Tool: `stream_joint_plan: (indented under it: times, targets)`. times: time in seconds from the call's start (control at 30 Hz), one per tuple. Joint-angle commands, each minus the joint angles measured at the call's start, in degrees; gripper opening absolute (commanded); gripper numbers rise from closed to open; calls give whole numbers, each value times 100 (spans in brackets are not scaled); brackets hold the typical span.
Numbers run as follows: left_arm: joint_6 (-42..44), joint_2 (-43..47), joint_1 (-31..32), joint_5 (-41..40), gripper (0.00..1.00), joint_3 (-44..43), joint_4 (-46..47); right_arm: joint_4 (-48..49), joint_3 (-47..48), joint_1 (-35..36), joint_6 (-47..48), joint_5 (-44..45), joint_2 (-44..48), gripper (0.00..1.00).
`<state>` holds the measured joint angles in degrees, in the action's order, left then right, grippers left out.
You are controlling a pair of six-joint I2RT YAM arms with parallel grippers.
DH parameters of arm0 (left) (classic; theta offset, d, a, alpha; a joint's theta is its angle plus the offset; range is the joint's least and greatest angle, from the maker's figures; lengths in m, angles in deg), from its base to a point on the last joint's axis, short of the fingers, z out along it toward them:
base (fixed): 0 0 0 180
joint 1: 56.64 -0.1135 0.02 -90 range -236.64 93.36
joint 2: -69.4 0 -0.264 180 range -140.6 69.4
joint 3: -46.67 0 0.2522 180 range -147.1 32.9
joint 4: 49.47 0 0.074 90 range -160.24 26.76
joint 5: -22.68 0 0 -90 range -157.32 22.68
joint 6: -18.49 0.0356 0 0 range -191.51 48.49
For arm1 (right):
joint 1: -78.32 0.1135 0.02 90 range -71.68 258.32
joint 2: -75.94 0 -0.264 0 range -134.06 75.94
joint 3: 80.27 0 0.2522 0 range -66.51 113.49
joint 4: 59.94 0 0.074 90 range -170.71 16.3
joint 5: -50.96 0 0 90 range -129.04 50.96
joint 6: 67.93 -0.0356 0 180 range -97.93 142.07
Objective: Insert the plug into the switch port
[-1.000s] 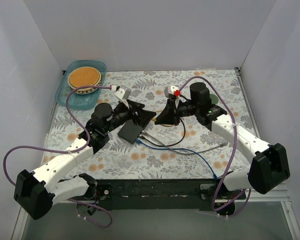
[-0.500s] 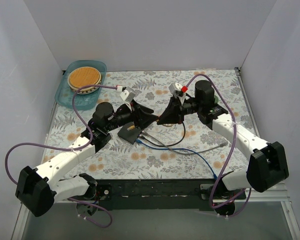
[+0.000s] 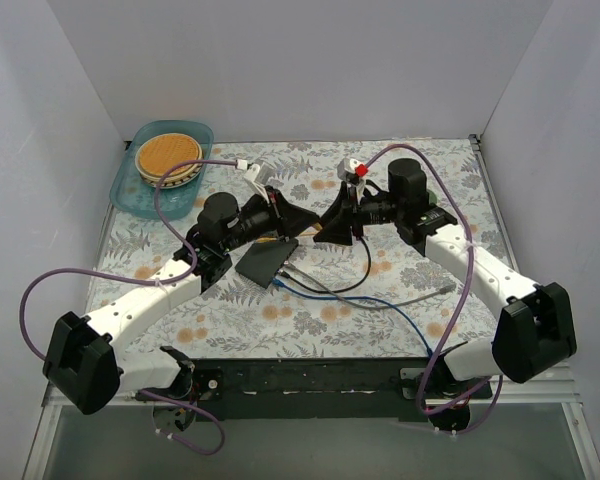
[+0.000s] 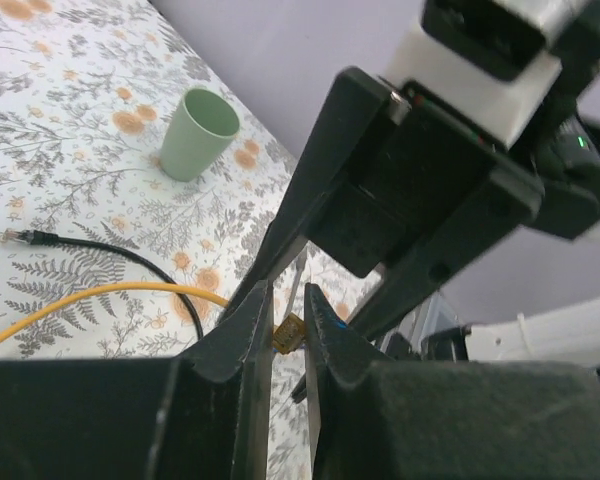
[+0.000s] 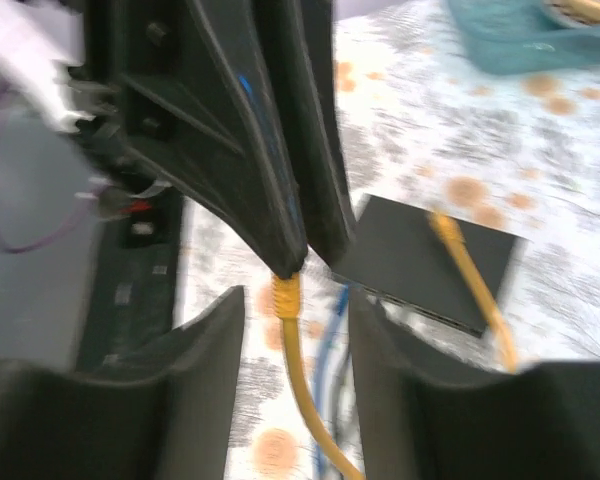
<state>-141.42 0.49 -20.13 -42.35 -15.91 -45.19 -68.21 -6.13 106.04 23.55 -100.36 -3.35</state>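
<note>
Near edge, right of centre: a blue cable (image 3: pixel 400 315), a grey cable (image 3: pixel 425 297) and a black cable (image 3: pixel 358 278) lie loose on the floral cloth. Their ends run toward the switch. I cannot tell whether any is plugged in.

The switch (image 3: pixel 265 262) lies flat just left of the table's middle. Its socket edge appears to face the near-right side. The yellow cable (image 5: pixel 290 335) drapes over its top.

Just beyond the switch, above the cloth, the two grippers meet tip to tip.
- Left gripper (image 4: pixel 287 305): jaws almost closed, pinching the yellow plug (image 4: pixel 287 333) at the very tips.
- Right gripper (image 5: pixel 295 300): fingers well apart, straddling the yellow cable just below the plug, holding nothing.

Judgement: the step in hand is a mid-air hand-over of the plug.
- The right gripper should close on the boot right behind the plug, not on slack cable, leaving the nose free.
- The left should let go only once that grip is firm.
- The latch side is too small to read; check it before approach.
- Approach low, along the port's axis. The draped cable may drag the switch, so the left could pin the box.

Far side: a green cup (image 4: pixel 200 128) stands toward the far right corner. A teal tray (image 3: pixel 150 202) holding a wooden disc (image 3: pixel 168 153) sits in the far left corner.
</note>
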Motion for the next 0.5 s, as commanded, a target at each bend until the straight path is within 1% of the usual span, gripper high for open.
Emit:
stream_joint_plan:
  times: [0.0, 0.03, 0.07, 0.1, 0.13, 0.17, 0.23, 0.27, 0.3, 0.33, 0.37, 0.4, 0.43, 0.47]
  targets:
    - [-1076, 17, 5, -1481, 0, -488, -396, -418, 168, 136, 221, 1963, 614, 60]
    - [-1434, 0, 5, -1747, 0, -541, -572, -409, 115, 163, 222, 2279, 712, 64]
    - [-1620, -26, 5, -1976, 0, -672, -774, -409, 19, 215, 239, 2874, 800, 70]
    - [-1822, -44, 5, -2414, 0, -725, -1150, -348, -35, 294, 248, 3184, 966, 73]
    - [-2155, -44, 5, -2618, 0, -769, -1293, -330, -79, 347, 265, 3457, 1029, 76]
    - [-2306, -62, 5, -2768, 0, -831, -1416, -313, -140, 400, 309, 3921, 1073, 79]
    - [-2745, -79, 5, -3189, 0, -910, -1925, -295, -176, 637, 423, 4363, 1161, 80]
    - [-2982, -79, 5, -3270, 0, -945, -1997, -286, -184, 742, 546, 4853, 1178, 80]
    - [-3150, -105, 5, -3349, 0, -972, -2241, -269, -202, 1021, 634, 5127, 1179, 81]
    - [-3256, -123, 5, -3454, 0, -998, -2313, -190, -211, 1181, 713, 5408, 1187, 81]
    - [-3353, -132, 5, -3473, 0, -1007, -2349, -85, -246, 1339, 836, 6029, 1187, 81]
    - [-3397, -158, 5, -3490, 0, -1068, -2454, -23, -237, 1610, 1046, 6331, 1118, 80]
    - [-3424, -185, 5, -3508, 0, -1077, -2472, -5, -220, 1726, 1135, 6769, 1074, 80]
    - [-3450, -211, 5, -3517, 0, -1103, -2490, 56, -194, 1806, 1205, 6861, 1021, 78]
